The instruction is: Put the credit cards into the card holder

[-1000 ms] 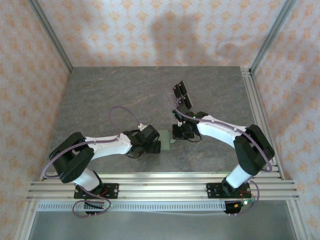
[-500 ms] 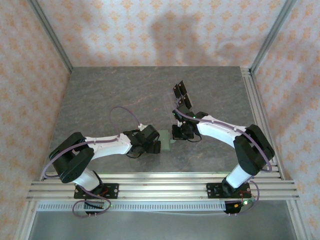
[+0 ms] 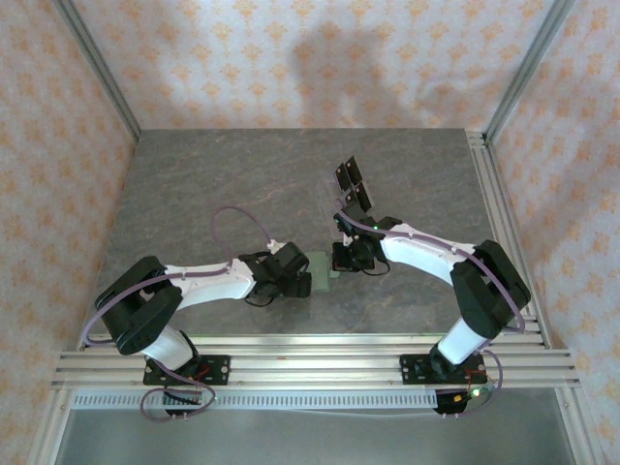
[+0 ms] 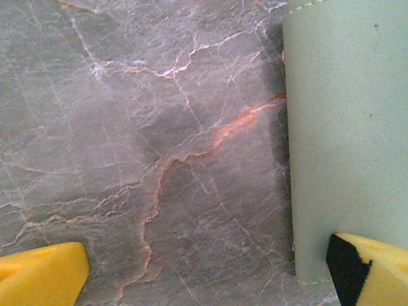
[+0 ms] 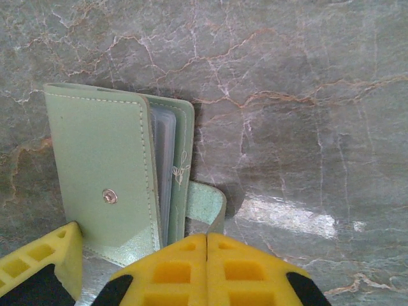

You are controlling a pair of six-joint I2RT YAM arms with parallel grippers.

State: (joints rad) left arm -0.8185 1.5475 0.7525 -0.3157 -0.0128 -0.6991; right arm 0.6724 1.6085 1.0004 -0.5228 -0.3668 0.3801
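Note:
The pale green card holder (image 3: 321, 268) lies between the two arms, its cover partly open with clear sleeves showing inside (image 5: 102, 172). My right gripper (image 5: 207, 241) is shut, and the edge of the lifted clasp tab (image 5: 208, 204) runs into the seam between its yellow fingers. My left gripper (image 4: 204, 277) is open wide: one finger (image 4: 373, 268) lies over the holder's corner (image 4: 347, 127), the other over bare table. Black credit cards (image 3: 352, 184) lie on the table beyond the right arm, apart from both grippers.
The grey marbled table (image 3: 213, 184) has metal rails along its right side (image 3: 504, 223) and near edge. Patterned walls close in the left, back and right sides.
My right gripper's jaws have closed fully at the clasp tab and shifted slightly left. The left arm and the cards have not moved.

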